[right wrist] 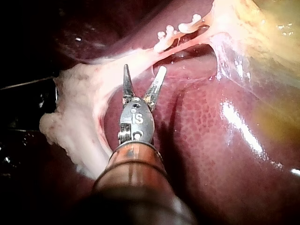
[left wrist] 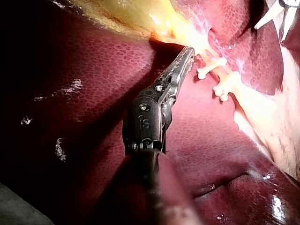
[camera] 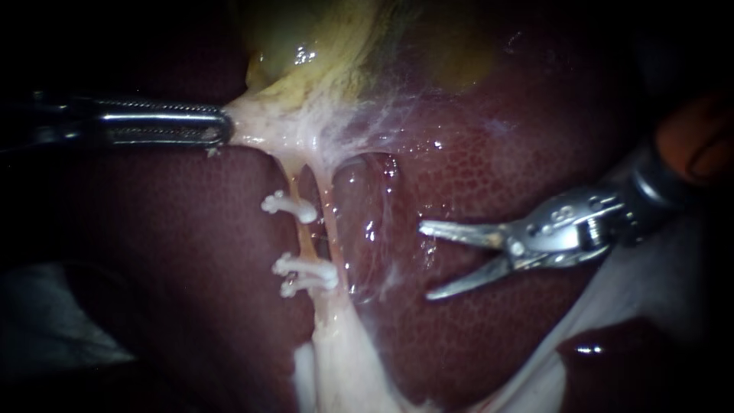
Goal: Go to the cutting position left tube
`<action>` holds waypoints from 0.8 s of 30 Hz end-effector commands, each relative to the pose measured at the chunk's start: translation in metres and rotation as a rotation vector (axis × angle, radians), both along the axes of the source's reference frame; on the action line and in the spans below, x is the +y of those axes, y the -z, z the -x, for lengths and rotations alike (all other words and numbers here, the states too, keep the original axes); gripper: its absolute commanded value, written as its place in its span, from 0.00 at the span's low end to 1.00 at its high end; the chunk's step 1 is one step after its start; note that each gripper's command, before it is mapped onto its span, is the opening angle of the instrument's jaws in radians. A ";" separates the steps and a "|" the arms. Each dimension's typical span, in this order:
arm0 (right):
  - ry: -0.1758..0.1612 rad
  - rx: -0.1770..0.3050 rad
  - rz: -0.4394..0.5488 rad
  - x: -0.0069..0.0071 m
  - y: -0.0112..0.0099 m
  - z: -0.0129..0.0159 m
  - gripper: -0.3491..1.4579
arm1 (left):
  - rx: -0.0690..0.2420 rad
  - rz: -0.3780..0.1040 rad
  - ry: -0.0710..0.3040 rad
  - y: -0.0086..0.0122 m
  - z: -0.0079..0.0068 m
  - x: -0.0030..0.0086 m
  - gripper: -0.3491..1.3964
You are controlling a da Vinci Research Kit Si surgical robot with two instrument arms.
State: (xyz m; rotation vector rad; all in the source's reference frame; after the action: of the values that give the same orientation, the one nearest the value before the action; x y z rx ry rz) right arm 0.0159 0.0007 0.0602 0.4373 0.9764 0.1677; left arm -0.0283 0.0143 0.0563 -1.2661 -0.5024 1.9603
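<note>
Two thin tubes run down from the yellow-green gallbladder (camera: 329,53) over the dark red liver (camera: 497,153). The left tube (camera: 303,233) carries three white clips: one higher up (camera: 289,206) and two lower, close together (camera: 306,271). The right tube (camera: 330,222) lies just beside it and shows no clip. My left instrument (camera: 223,126) is shut on the pale tissue at the gallbladder's neck and holds it taut. My right instrument (camera: 428,260) has its two blades open over the liver, well to the right of both tubes. In the right wrist view the open blades (right wrist: 144,77) stop short of the clips (right wrist: 183,28).
A pale fatty stalk (camera: 344,359) continues below the clips. Pale fatty tissue lies under the right instrument's shaft, and grey cloth (camera: 46,321) shows at the lower left. In the left wrist view the clips (left wrist: 211,67) sit just beyond the left instrument's jaws (left wrist: 187,52).
</note>
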 end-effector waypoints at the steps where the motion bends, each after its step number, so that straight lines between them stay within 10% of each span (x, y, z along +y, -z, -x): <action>1: 0.003 0.000 -0.001 -0.0001 -0.0003 -0.0006 0.99 | 0.003 0.000 0.003 0.0000 0.0000 0.0000 0.00; 24: 0.015 0.008 -0.071 -0.0012 -0.0072 -0.0081 0.99 | 0.003 0.000 0.003 0.0001 0.0004 -0.0002 0.00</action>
State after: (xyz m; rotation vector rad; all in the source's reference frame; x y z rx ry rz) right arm 0.0241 -0.0004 0.0677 0.5136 0.9763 0.1903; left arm -0.0287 0.0141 0.0563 -1.2641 -0.4995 1.9593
